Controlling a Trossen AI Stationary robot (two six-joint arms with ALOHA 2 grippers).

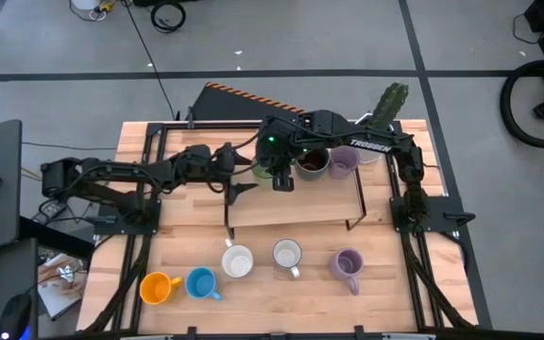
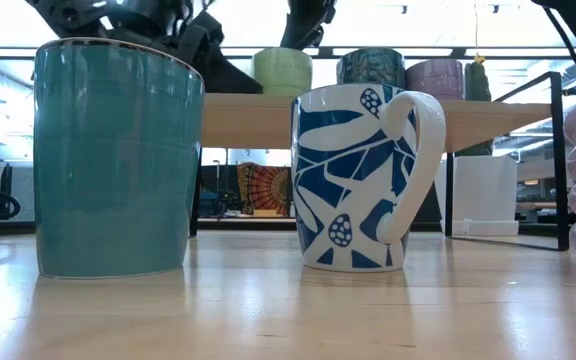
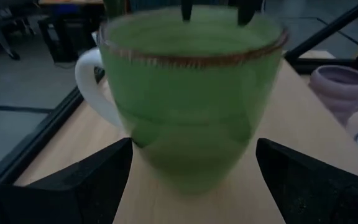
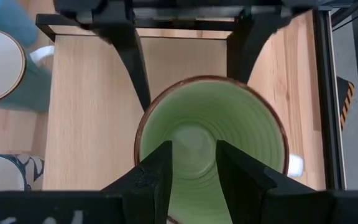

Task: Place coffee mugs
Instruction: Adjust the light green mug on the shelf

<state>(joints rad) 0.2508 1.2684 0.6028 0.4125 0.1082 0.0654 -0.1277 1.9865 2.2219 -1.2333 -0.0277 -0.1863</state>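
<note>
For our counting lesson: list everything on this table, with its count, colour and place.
green mug: one, on the raised shelf
dark grey-teal mug: one, shelf, beside the green
lavender mugs: two, one on the shelf, one at table front
white mug: one, blue-patterned, front
teal mug: one, front
orange mug: one, front
blue mug: one, front
cactus: one, green, back corner
table: one, wood
left gripper: open, fingers either side of the green mug
right gripper: above the green mug
</note>
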